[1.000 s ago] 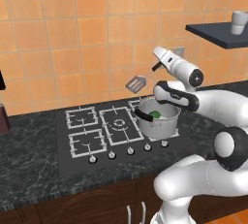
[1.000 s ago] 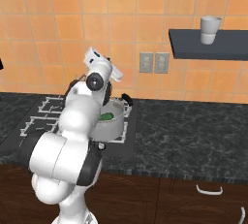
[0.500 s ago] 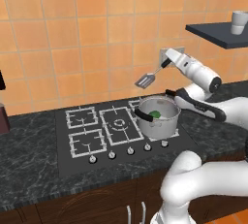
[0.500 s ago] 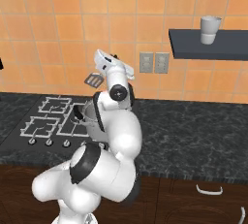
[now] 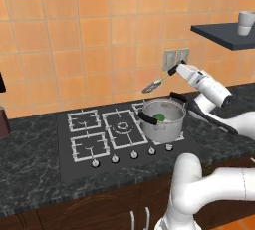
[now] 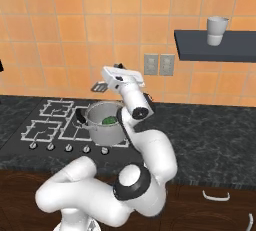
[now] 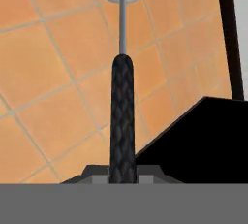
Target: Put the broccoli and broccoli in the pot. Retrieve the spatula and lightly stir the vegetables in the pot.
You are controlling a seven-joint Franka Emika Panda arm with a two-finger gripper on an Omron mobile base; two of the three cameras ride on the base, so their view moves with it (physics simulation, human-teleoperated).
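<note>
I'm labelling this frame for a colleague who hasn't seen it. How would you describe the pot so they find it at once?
Start at the black stove set in the dark counter below the orange tiled wall. The pot stands on its right side, a shiny steel cylinder with black handles and green broccoli inside. It is the sole vessel on the burners, right beneath the spatula held above.

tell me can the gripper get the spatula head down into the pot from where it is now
Probably yes: the gripper holds the spatula just above the open pot, no lid on it, nothing between.

A kitchen with orange walls

Orange tiles (image 5: 94,50) cover the wall behind a dark stone counter (image 5: 30,149), with a dark shelf (image 6: 215,45) holding a cup (image 6: 217,30).
</note>
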